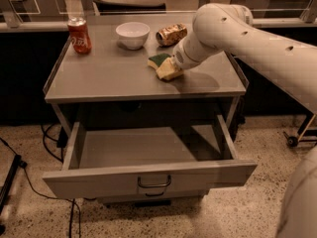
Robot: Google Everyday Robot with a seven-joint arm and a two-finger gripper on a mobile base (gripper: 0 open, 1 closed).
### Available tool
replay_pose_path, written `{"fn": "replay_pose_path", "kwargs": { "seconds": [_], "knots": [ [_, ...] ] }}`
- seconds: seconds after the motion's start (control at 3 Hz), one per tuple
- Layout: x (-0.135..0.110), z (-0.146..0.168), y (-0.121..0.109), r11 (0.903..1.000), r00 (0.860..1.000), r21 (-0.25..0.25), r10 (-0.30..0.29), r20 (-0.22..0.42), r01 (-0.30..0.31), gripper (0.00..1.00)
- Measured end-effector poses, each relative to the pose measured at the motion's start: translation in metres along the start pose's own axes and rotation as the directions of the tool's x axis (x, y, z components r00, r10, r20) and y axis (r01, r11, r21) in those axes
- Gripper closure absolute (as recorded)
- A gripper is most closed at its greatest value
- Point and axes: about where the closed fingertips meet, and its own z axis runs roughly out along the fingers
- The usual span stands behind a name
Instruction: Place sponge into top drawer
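The sponge (165,67), dark green on top with pale yellow foam below, sits tilted on the grey table top (114,73), right of centre. My gripper (171,66) reaches in from the right on the white arm (247,33) and is shut on the sponge, with its tips hidden behind the wrist. The sponge is at or just above the table surface. The top drawer (148,148) is pulled fully open below the table top. It is empty, and a thin curved handle (154,183) sits on its front panel.
A red soda can (79,35) stands at the back left of the table. A white bowl (132,34) and a crushed gold can (172,34) are at the back. Black cables (29,182) lie on the speckled floor at left. A wheeled base (297,138) is at right.
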Motion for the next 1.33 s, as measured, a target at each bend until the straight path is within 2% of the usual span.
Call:
{"fn": "replay_pose_path", "kwargs": {
  "seconds": [1.0,1.33],
  "knots": [
    [0.002,0.0,0.0,0.9996,1.0,-0.027,-0.009,-0.003,0.008,1.0],
    [0.004,-0.022,-0.003,0.995,1.0,-0.099,-0.006,0.008,0.006,1.0]
  ]
}}
